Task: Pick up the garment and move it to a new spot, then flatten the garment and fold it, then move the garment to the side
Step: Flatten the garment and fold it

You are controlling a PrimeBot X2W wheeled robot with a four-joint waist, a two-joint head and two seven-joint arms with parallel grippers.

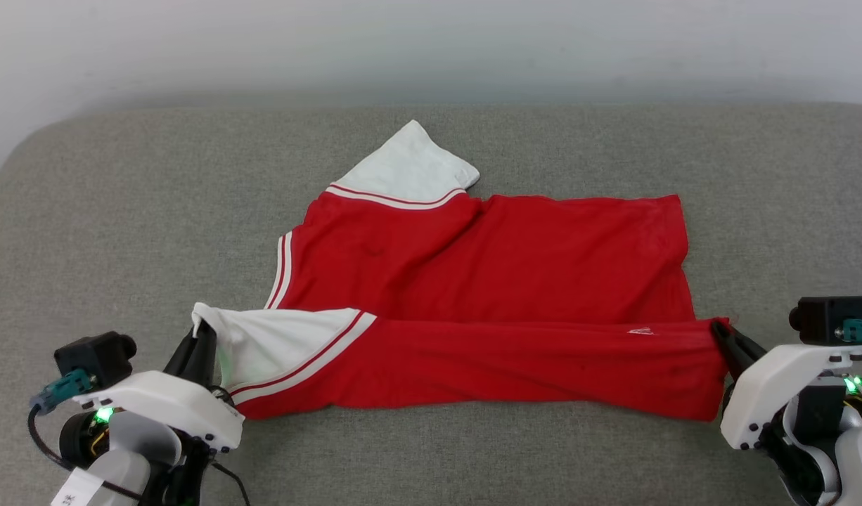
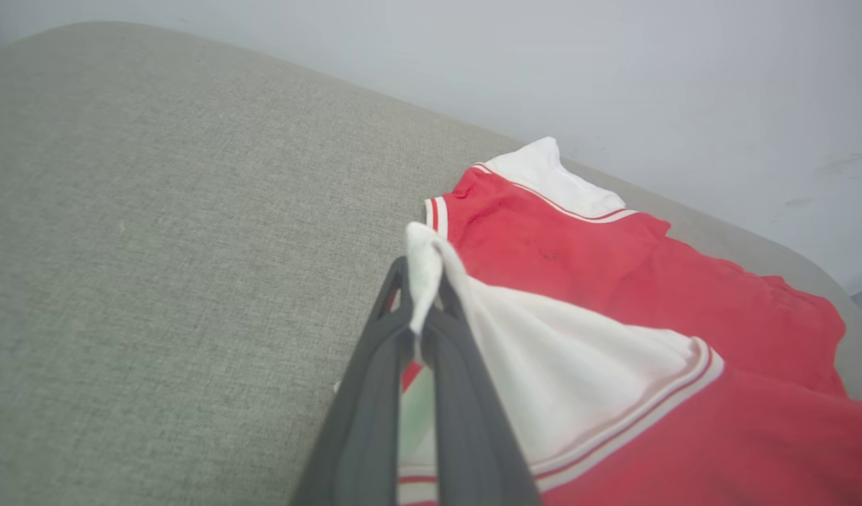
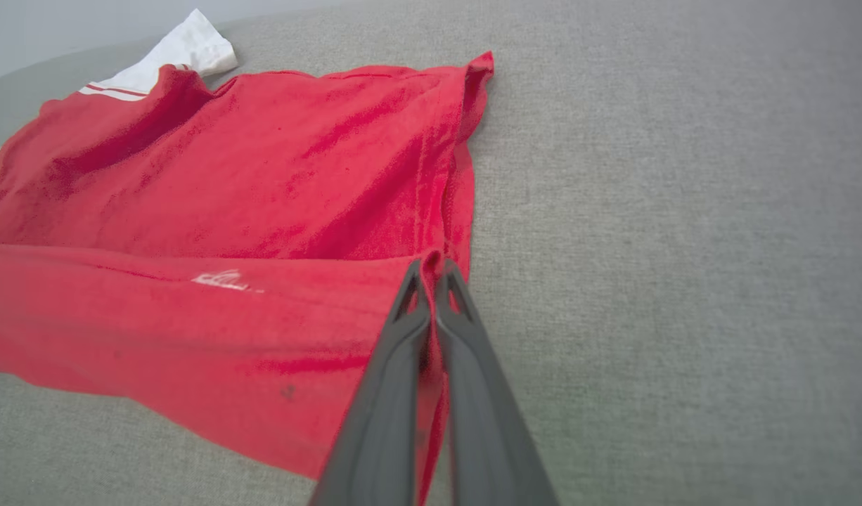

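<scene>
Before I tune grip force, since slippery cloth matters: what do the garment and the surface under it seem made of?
The garment: soft, matte knit cloth, probably; it creases limply and shows a faint fuzzy texture in the right wrist view. The surface: grey woven upholstery-like fabric, matte, with a visible weave.

Grey woven fabric surface (image 1: pixel 121 211) with rounded far corners, plain pale wall (image 1: pixel 431 42) behind, soft even light

Head above, wrists low beside garment (image 1: pixel 487 281)
</scene>
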